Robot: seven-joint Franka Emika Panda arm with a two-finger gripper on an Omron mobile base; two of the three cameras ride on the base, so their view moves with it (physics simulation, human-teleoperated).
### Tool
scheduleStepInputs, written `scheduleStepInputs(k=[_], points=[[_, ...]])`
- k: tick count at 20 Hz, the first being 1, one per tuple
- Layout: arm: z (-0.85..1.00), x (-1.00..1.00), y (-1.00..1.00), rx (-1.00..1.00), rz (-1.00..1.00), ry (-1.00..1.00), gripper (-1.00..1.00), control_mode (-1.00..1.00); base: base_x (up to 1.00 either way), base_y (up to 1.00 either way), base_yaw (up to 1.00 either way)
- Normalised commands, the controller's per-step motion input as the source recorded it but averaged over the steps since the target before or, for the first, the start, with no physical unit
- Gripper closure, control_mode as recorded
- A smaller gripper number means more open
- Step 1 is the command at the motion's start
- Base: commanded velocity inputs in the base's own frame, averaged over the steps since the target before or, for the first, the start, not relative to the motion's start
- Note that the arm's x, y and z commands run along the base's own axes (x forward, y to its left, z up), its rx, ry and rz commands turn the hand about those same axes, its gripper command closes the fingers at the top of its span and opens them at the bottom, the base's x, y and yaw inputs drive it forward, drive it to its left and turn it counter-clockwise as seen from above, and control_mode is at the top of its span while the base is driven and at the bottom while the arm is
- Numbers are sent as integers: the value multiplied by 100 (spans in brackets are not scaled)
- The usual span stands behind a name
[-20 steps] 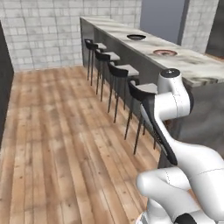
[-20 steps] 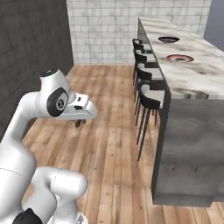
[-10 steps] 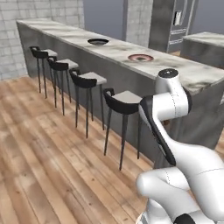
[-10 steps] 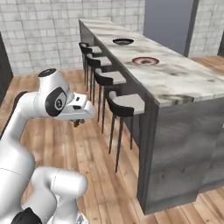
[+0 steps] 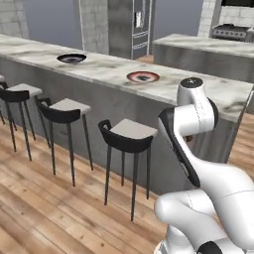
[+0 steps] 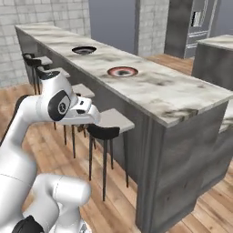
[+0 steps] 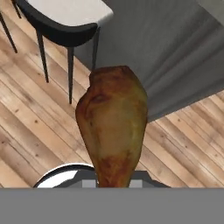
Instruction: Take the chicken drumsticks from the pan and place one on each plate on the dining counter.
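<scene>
Hand view, nearest first: a chicken drumstick (image 7: 112, 127) fills the centre, fat end up at 12 o'clock, narrow end dropping to 6 o'clock, where the bottom of the picture cuts it off. Fingertips visible at the bottom edge, either side of the narrow end; drumstick hangs off the hand, reads as gripped. Behind it wood floor (image 7: 30, 127), a stool (image 7: 65, 19) at 11 o'clock with the seat partly cropped, and the grey base panel of the dining counter (image 7: 166, 57) at 1 o'clock.

Right base view: gripper (image 6: 83, 128) sits low under the white wrist, at 9 o'clock of the frame, dark and small, jaws hard to make out; drumstick not legible here. It hangs just beside a stool seat, short of the counter edge and below the top.

Left base view: arm (image 5: 191, 124) blocks the hand completely, gripper hidden behind the forearm.

Further out, on the marble top: near plate (image 6: 123, 71), reddish rim, roughly 12 o'clock; contents too small to tell. Far plate (image 6: 84, 50) darker, at 11 o'clock, well apart from the near one; centre unreadable. In the left base view both plates sit at 11–12 o'clock. Beyond, second marble-topped island (image 5: 208, 47) at 1 o'clock, fridge (image 5: 130, 27) at 12, stove (image 5: 233, 31) cropped at the right edge.
</scene>
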Motion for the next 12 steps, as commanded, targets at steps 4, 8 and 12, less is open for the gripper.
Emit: scheduleStepInputs(k=[4, 8, 12], points=[[0, 0, 0, 0, 0, 0, 100, 100, 69, 68, -52], [0, 0, 0, 0, 0, 0, 100, 100, 66, 69, -52], [0, 0, 0, 0, 0, 0, 100, 100, 64, 68, -54]])
